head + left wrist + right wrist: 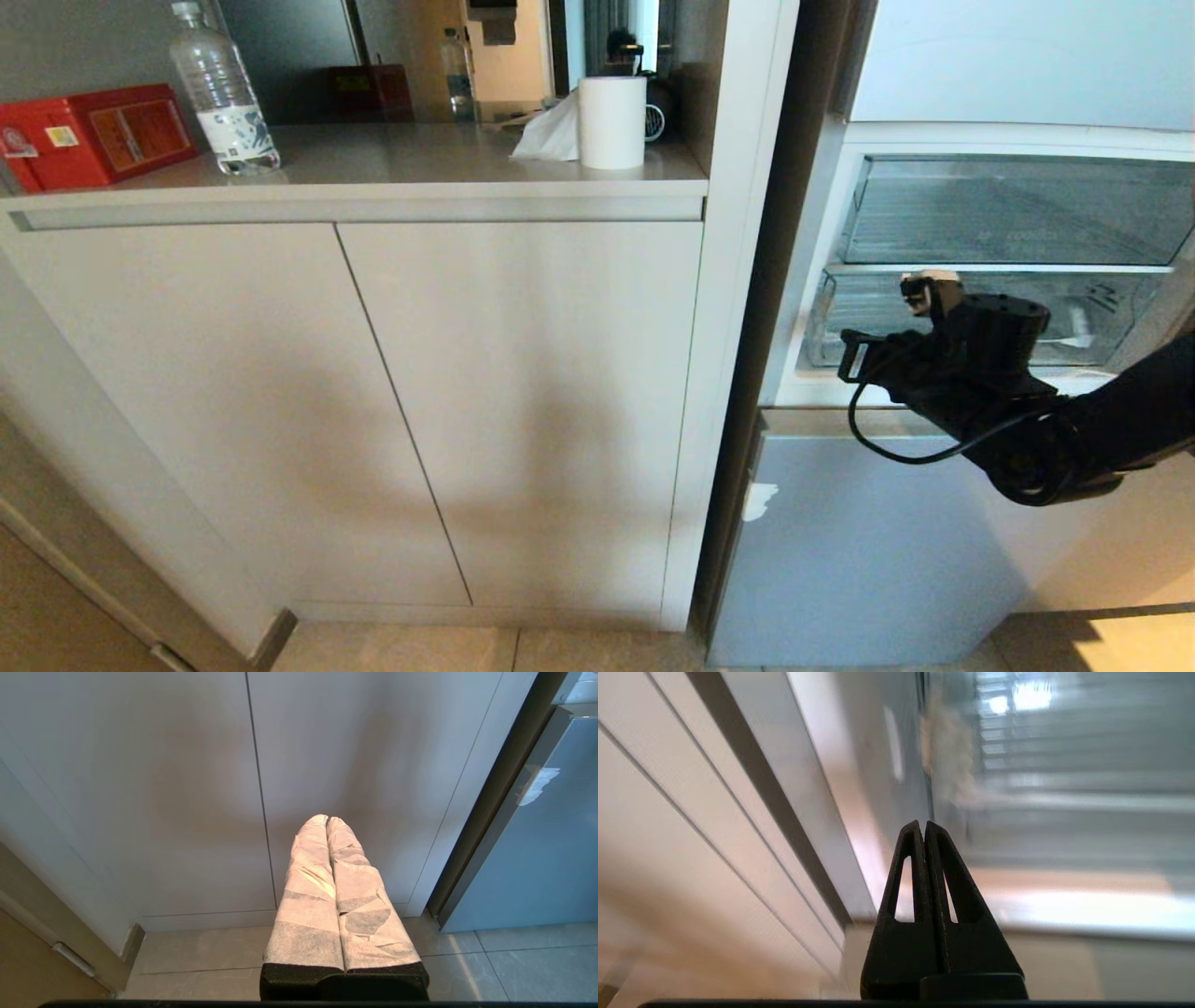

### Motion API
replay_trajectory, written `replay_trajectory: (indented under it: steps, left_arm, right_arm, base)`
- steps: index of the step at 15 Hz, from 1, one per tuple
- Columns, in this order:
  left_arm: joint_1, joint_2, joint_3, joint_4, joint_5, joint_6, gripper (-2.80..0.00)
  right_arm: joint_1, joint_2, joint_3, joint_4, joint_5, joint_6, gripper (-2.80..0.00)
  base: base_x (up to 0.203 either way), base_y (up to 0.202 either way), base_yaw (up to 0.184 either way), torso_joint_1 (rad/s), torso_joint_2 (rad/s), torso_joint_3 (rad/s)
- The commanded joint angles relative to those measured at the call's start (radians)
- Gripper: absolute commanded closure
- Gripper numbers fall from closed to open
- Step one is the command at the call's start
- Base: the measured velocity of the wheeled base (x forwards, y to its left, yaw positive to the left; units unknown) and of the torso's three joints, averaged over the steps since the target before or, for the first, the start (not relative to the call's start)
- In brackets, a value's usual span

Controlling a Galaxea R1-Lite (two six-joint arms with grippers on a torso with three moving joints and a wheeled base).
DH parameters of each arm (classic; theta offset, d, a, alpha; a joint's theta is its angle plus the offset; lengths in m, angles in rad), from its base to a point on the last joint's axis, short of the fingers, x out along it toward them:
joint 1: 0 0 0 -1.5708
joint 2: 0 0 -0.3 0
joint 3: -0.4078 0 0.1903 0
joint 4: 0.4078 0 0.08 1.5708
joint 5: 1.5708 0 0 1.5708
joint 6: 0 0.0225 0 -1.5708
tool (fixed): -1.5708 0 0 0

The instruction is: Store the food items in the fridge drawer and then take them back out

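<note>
Looking in the fridge [868, 551], we count two clear bins, the lower one not empty; our right gripper [924, 826] and left gripper [327, 820] are pinched closed, holding nothing.

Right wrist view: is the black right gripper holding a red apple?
No, the black right gripper has its fingertips pressed together with nothing between them, and no apple shows.

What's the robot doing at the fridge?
Its right claw is pinched shut and empty, held up in front of the open fridge, near the lower clear drawer. A blurry tan item, maybe food, shows through the drawer. The left claw, wrapped in white cloth, is also shut and just points at the beige cabinet doors.
</note>
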Motion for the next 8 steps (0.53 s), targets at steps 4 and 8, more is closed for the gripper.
replay_trajectory:
  steps: [4, 8]
  left_arm:
    - [0.000, -0.002, 0.002, 0.000, 0.000, 0.001, 0.00]
    - [0.000, -0.002, 0.002, 0.000, 0.000, 0.000, 0.00]
  right_arm:
    - [0.000, -0.003, 0.016, -0.009, 0.000, 0.015, 0.00]
    - [-0.017, 0.037, 0.000, -0.117, -0.009, 0.021, 0.00]
  base:
    - [0.000, 0.000, 0.000, 0.000, 0.00, 0.000]
    - [0.000, 0.000, 0.000, 0.000, 0.00, 0.000]
